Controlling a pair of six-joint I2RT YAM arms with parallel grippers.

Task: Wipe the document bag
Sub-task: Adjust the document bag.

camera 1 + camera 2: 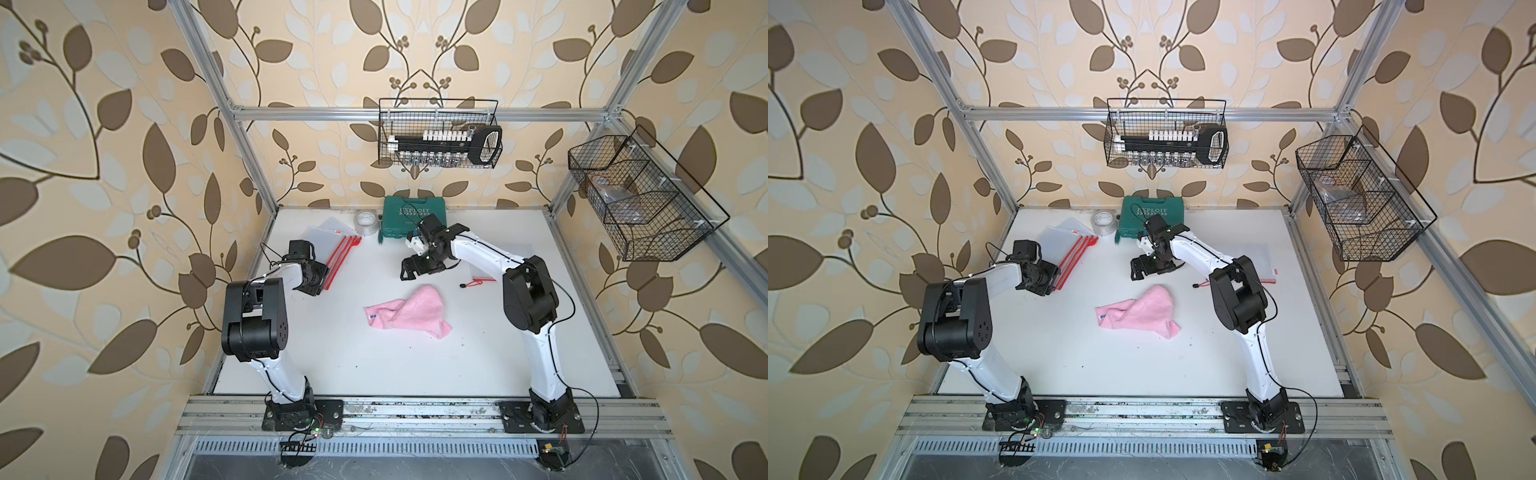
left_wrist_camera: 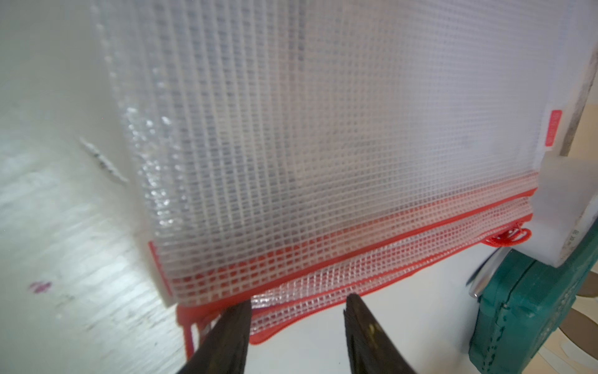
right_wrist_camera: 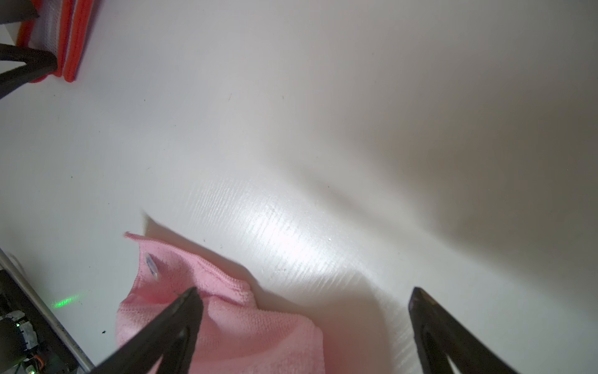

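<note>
A stack of clear mesh document bags (image 1: 334, 237) (image 1: 1069, 239) with red zippers lies at the back left of the white table. My left gripper (image 1: 319, 281) (image 2: 297, 306) is at their red zipper edge. It is open, and the edge of the lowest bag (image 2: 323, 301) lies just past its fingertips (image 2: 239, 311). Another document bag (image 1: 1260, 264) lies at the right, partly under my right arm. A crumpled pink cloth (image 1: 409, 311) (image 3: 233, 327) lies mid-table. My right gripper (image 1: 409, 270) (image 3: 304, 294) hangs wide open just behind the cloth, holding nothing.
A green tool case (image 1: 413, 222) and a roll of clear tape (image 1: 365, 222) stand at the back by the bag stack. Two wire baskets (image 1: 440, 133) (image 1: 640, 199) hang on the frame above the back and the right side.
</note>
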